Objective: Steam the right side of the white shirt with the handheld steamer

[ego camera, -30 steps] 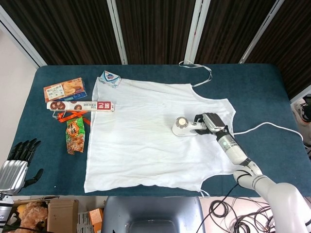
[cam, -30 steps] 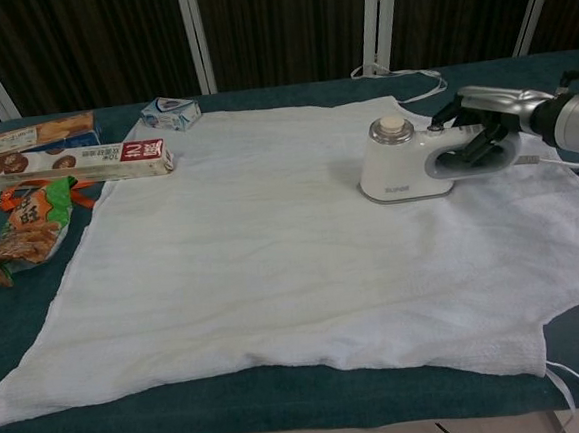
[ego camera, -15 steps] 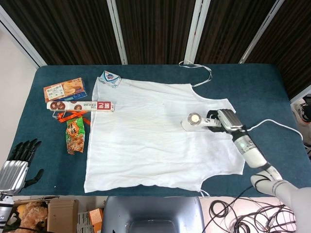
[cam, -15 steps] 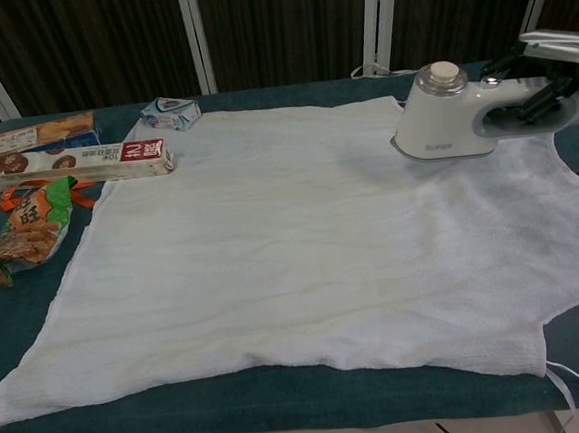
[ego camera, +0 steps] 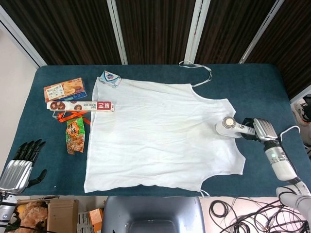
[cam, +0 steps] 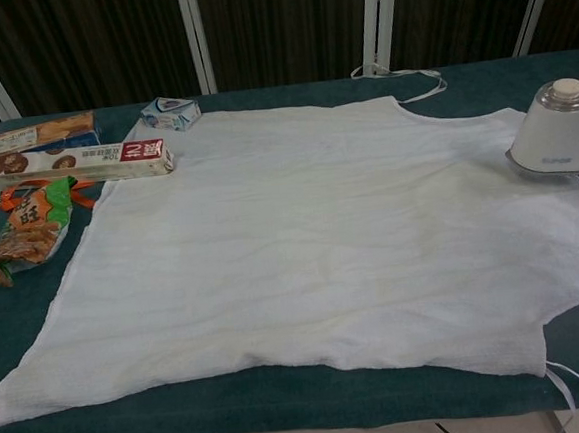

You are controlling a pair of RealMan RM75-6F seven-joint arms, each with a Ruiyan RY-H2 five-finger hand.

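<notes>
Steamer at the right edge of the shirt, held by the right hand.

Right hand (ego camera: 256, 128) grips the handle of the handheld steamer (ego camera: 228, 127), fingers wrapped around it; steamer is held just above the right side of the white shirt (ego camera: 155, 133), near the armhole edge. Shirt lies flat on the desk (ego camera: 252, 82). Left hand (ego camera: 22, 162) hangs off the desk's front left corner, fingers spread, holding nothing. Snack boxes (ego camera: 65, 90) and a snack bag (ego camera: 75, 136) lie left of the shirt.
</notes>
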